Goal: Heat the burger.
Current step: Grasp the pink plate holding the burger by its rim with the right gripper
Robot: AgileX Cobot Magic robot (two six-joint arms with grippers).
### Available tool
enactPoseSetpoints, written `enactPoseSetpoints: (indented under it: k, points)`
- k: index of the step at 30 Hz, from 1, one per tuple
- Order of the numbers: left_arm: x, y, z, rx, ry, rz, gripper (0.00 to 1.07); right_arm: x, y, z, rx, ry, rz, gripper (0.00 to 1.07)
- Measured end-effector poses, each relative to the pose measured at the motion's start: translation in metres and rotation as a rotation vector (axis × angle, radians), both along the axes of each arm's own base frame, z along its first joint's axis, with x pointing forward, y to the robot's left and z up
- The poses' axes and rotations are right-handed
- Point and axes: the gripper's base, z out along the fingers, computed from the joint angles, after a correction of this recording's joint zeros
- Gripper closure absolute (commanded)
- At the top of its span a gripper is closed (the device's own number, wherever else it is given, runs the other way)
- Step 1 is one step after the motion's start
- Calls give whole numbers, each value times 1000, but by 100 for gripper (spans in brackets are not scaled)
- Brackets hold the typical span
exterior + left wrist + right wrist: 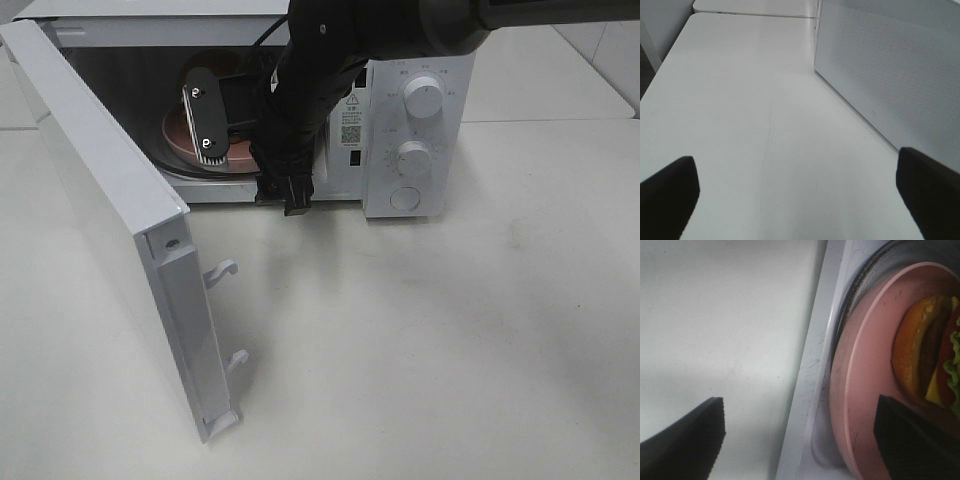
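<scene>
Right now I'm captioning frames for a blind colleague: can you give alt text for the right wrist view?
A burger lies on a pink plate inside the microwave, at its front sill. The open right gripper straddles the sill, one finger over the white table, the other over the plate.

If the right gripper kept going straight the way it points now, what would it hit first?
Probably the pink plate holding the burger inside the microwave; the open right gripper straddles the plate's rim, though depth is unclear.
</scene>
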Motion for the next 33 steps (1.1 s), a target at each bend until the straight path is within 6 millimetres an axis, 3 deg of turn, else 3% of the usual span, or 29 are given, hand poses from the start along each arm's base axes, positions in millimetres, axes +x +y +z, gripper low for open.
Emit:
enactPoseSetpoints:
  k: [14,27,33]
  points:
    - [0,0,0,0,0,0,6,30,20,-9,-4,-7,-54,30]
    - [0,0,0,0,0,0,6,46,17,-21,-17,4,-86,31]
    - [0,0,0,0,0,0,6,54,17,-36,-22,23,-103,32]
